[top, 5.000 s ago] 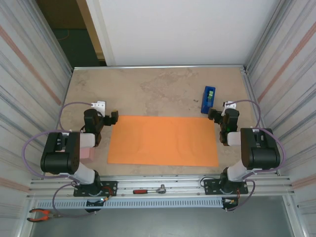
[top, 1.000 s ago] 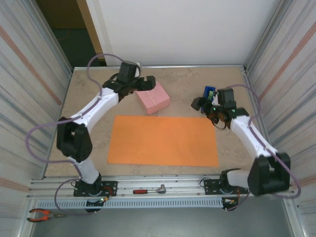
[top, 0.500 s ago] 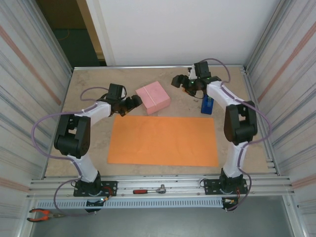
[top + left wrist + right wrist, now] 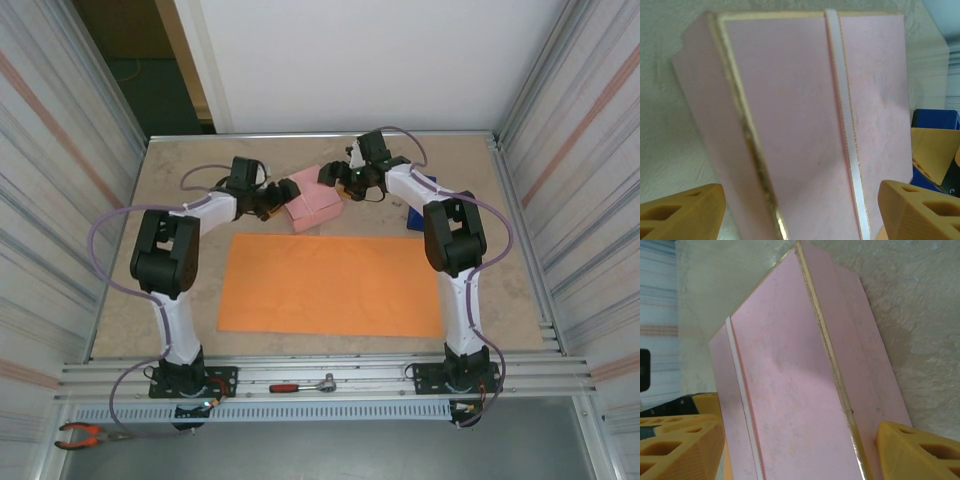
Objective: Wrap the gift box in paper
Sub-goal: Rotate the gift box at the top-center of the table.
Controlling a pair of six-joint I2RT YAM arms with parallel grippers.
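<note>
The paper (image 4: 330, 285) lies flat nearest me. Just beyond it sits the gift box (image 4: 318, 203), between my left gripper (image 4: 277, 199) and my right gripper (image 4: 342, 181). Each is spread wide astride a corner; whether either truly grips, I cannot tell.

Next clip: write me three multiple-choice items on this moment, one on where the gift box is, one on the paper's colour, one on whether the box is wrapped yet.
1. The gift box lies:
A) on the paper
B) on the table, beyond the paper
C) on the front rail

2. The paper is:
A) orange
B) blue
C) white

3. The gift box is:
A) fully wrapped
B) half wrapped
C) bare pink

Answers:
1 B, the top view shows it on the table past the sheet's far edge.
2 A, it is a plain orange sheet.
3 C, both wrist views show its pink faces uncovered.
</note>
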